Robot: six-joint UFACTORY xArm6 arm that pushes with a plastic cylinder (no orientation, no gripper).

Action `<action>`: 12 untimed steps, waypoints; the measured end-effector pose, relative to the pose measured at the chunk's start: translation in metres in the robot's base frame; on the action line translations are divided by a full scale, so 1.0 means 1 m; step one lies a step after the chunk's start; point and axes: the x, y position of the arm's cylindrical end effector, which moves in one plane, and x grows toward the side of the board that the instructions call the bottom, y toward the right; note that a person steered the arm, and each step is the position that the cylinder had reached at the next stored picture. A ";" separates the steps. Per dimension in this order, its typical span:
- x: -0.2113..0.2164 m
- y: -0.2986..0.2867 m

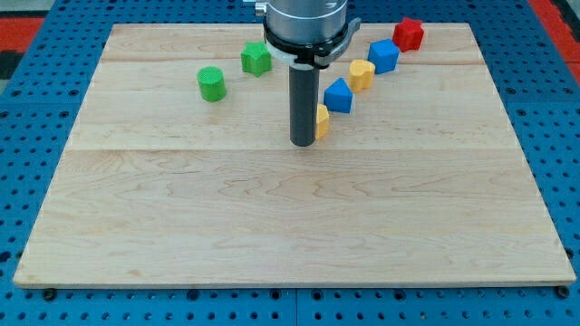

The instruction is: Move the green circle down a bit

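Left of my tip (303, 143), well apart, sits the green circle (211, 83); no jaws exist. Approaching carelessly, I judge, could knock the green star (256, 59) or yellow block (322, 120) touching the rod.

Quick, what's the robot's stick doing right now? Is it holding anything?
My tip: holds nothing; it's a plain rod, right beside a yellow block, well to the right of the green circle.
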 end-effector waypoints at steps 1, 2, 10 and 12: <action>-0.004 0.000; -0.005 0.000; -0.147 -0.117; -0.087 -0.130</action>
